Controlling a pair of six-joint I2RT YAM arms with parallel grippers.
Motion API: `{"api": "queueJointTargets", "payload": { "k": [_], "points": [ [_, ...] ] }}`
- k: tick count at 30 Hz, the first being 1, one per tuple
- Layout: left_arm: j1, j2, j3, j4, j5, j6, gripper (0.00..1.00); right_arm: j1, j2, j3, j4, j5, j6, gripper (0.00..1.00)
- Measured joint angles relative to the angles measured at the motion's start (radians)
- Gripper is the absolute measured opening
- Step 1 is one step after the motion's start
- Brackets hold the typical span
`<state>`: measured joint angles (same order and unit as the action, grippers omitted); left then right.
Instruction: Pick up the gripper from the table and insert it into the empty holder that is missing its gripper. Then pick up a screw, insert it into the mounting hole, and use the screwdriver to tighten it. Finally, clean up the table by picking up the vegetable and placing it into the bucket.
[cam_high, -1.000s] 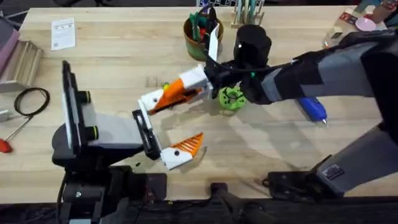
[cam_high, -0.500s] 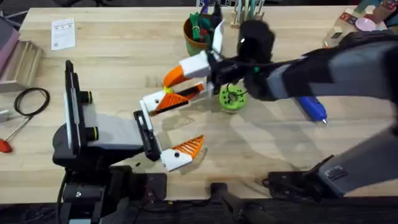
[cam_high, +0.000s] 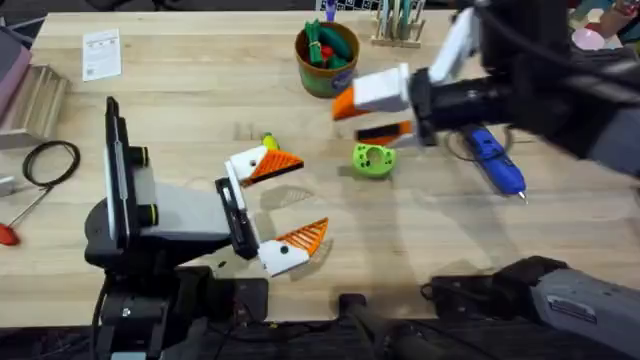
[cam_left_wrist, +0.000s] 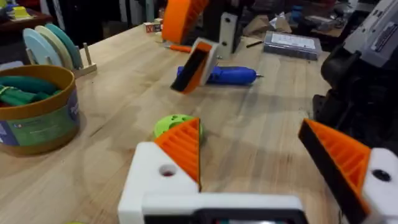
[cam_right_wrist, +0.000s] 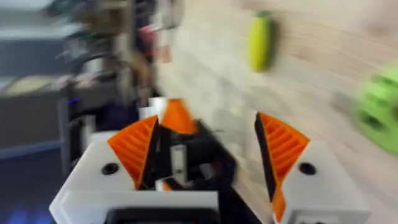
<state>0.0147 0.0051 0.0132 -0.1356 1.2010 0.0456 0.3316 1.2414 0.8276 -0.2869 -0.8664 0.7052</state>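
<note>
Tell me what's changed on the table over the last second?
The right gripper pulled back from the left gripper, swinging up and to the right past the green disc, toward the screwdriver. Its fingers are open and empty. The left gripper stayed put, open, with the vegetable beside its upper finger. The bucket, disc and screwdriver haven't moved.

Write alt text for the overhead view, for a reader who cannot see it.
Overhead view of a wooden table: the right gripper, open and empty, hangs above the green disc and beside the bucket of toy vegetables. The left gripper rests open nearer the camera, with the yellow vegetable beside it and the blue screwdriver to the right.
</note>
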Motion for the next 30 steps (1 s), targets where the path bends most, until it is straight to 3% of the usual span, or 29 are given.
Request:
{"api": "queueJointTargets", "payload": {
  "k": [4,8,12,17,22,30],
  "points": [
    [0.000,0.000,0.000,0.000,0.001,0.000,0.986,-0.022,-0.030,0.134,-0.361,0.217,-0.147,0.876],
    [0.000,0.000,0.000,0.000,0.004,0.000,0.985,0.000,-0.021,0.281,-0.581,0.450,-0.244,0.876],
    [0.000,0.000,0.000,-0.001,0.004,0.000,0.986,0.079,0.006,0.380,-0.692,0.663,-0.303,0.876],
    [0.000,0.000,0.000,-0.001,0.005,0.000,0.985,0.234,0.069,0.397,-0.717,0.883,-0.342,0.876],
    [0.000,0.000,0.000,-0.001,0.005,0.000,0.986,0.332,0.153,0.397,-0.711,0.980,-0.363,0.861],
    [0.000,0.000,0.000,-0.002,0.007,0.000,0.985,0.334,0.311,0.397,-0.677,0.981,-0.368,0.786]
  ]
}}
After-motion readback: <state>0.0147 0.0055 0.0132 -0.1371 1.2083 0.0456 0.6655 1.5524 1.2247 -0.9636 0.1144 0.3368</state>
